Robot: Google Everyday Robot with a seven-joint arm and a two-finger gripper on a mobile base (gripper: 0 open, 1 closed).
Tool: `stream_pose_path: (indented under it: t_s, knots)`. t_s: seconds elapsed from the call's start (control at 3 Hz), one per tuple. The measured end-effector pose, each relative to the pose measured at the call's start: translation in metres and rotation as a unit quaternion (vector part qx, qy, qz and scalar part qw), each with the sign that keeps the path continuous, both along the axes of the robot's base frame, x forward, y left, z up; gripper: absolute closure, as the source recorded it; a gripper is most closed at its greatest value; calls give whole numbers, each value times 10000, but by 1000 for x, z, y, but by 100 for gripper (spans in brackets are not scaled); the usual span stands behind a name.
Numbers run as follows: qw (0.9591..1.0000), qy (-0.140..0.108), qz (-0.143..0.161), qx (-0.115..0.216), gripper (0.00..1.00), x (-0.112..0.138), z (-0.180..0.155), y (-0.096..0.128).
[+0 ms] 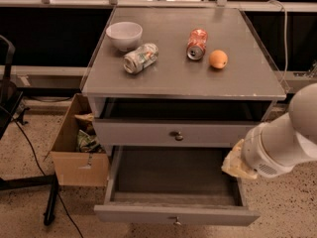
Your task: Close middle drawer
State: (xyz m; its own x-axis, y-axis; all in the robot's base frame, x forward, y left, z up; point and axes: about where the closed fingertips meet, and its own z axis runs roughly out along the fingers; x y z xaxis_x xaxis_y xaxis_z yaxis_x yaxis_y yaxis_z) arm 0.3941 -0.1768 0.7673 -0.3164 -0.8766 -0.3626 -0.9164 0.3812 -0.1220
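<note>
The middle drawer (176, 215) is pulled far out of the grey cabinet. Its dark grey inside (173, 175) is bare, and a small round knob (174, 222) sits at the centre of its front panel. The drawer above it (168, 132) stands slightly out, with its own knob. My white arm (285, 143) reaches in from the right. My gripper (234, 163) is at the arm's tan-covered end, by the right side wall of the open middle drawer and just above it. The arm hides its fingers.
On the cabinet top (173, 78) are a white bowl (124, 34), a crushed can on its side (140, 57), a red can on its side (197, 43) and an orange (218, 59). An open cardboard box (79, 148) stands at the left, next to a black stand leg (49, 202).
</note>
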Motion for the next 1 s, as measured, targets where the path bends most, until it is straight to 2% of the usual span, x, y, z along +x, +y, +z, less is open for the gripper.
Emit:
stream_pose_path:
  t_s: [0.67,1.0]
  knots:
    - [9990,368,-9,235,100,-34,-98,-44]
    - [9977,454,-93,504,100,-56,-139,-63]
